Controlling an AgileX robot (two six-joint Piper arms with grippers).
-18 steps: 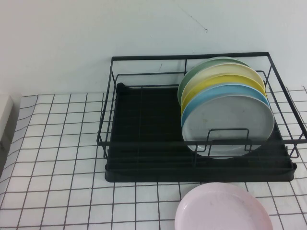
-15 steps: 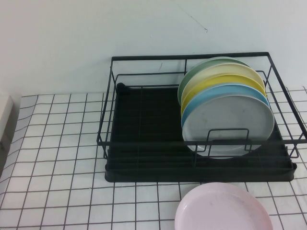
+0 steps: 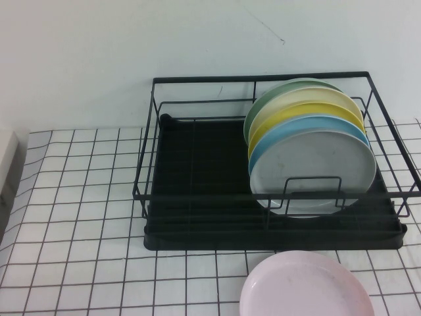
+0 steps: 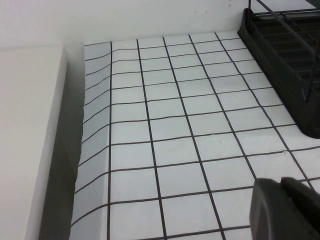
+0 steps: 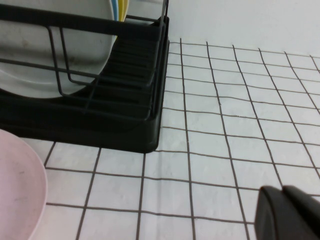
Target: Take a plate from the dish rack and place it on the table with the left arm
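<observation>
Upright at the front of the dish rack (image 3: 197, 197), the plate (image 3: 312, 172) stands well apart from the left gripper (image 4: 285, 210), clenched empty over the table (image 3: 72, 197). Right gripper (image 5: 287, 212) hangs nearby, fingers together. Five plates stand racked; one pink plate (image 3: 306, 286) lies outside.

We see the table (image 3: 79, 217) — a white surface gridded with thin black lines, running back to a pale wall. Directly on it sits the dish rack (image 3: 197, 240), its black tray base flat on the tiles at the right rear. A pale pink plate (image 3: 306, 286) lies flat just in front of it — near the front edge.
</observation>
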